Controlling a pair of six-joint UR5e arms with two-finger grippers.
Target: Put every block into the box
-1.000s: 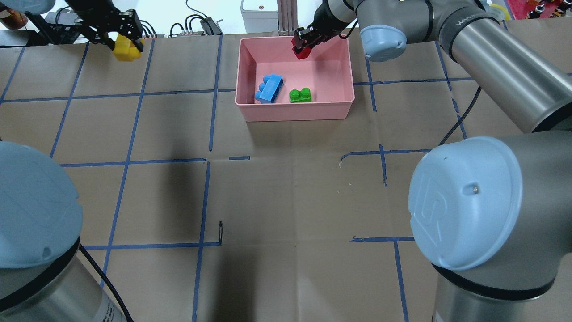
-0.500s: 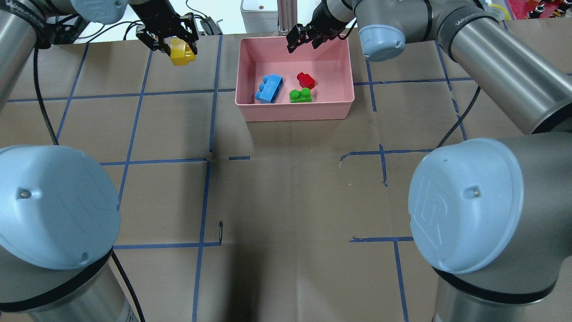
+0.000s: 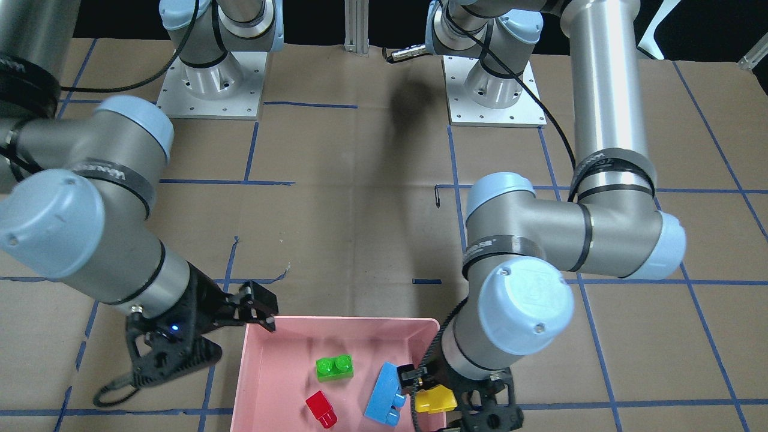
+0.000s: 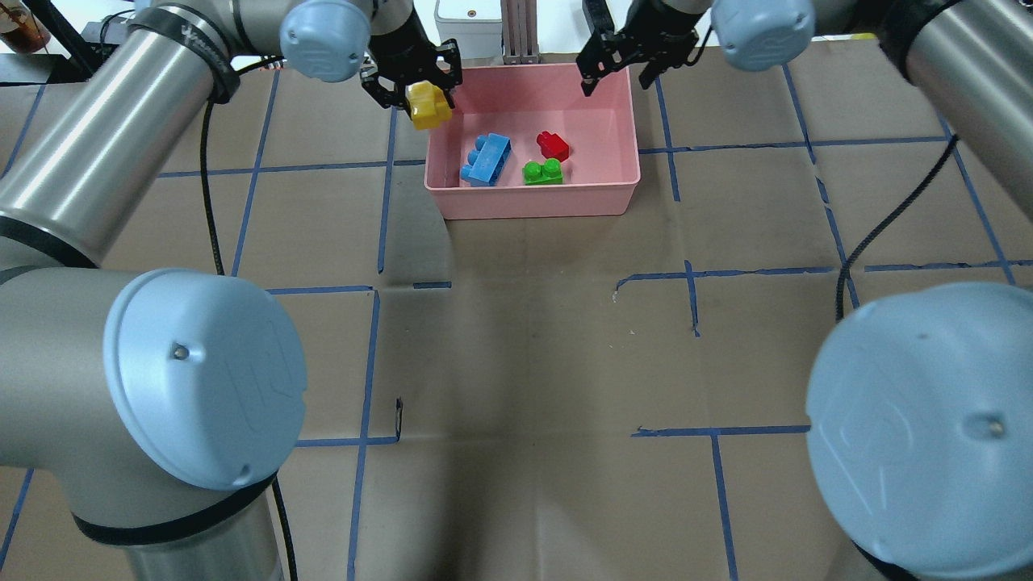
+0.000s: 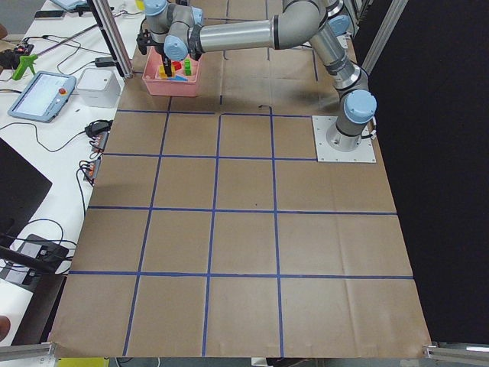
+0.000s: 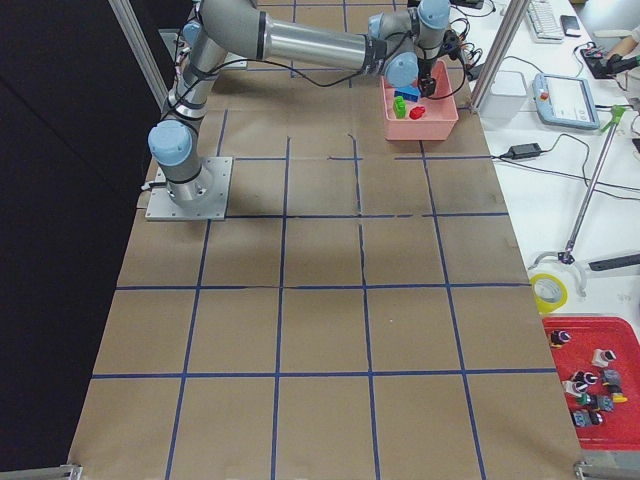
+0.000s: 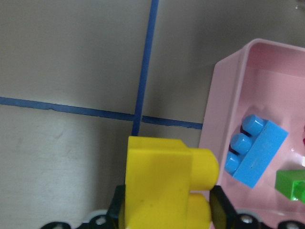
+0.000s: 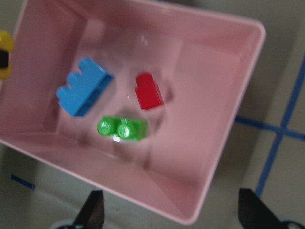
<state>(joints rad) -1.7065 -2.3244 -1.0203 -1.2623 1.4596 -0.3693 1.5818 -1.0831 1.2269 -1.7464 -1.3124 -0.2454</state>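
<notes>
The pink box (image 4: 533, 202) stands at the table's far middle. In it lie the light-blue block (image 4: 486, 159), the green block (image 4: 542, 172) and the red block (image 4: 553, 145). My left gripper (image 4: 413, 87) is shut on the yellow block (image 4: 428, 105) and holds it above the box's far-left rim. The left wrist view shows the yellow block (image 7: 167, 186) between the fingers, just outside the box rim (image 7: 224, 95). My right gripper (image 4: 615, 77) is open and empty above the box's far-right corner. The right wrist view looks down on the three blocks (image 8: 122, 129).
Blue tape lines cross the brown paper table. A white device (image 4: 464, 24) and an aluminium post (image 4: 516, 32) stand just behind the box. A bench with a tablet (image 5: 42, 95) runs along the far side, with a red parts tray (image 6: 595, 385) on it.
My right gripper opened and dropped the red block into the box, then drew back to the right. My left gripper carried the yellow block rightward to the box's left rim.
</notes>
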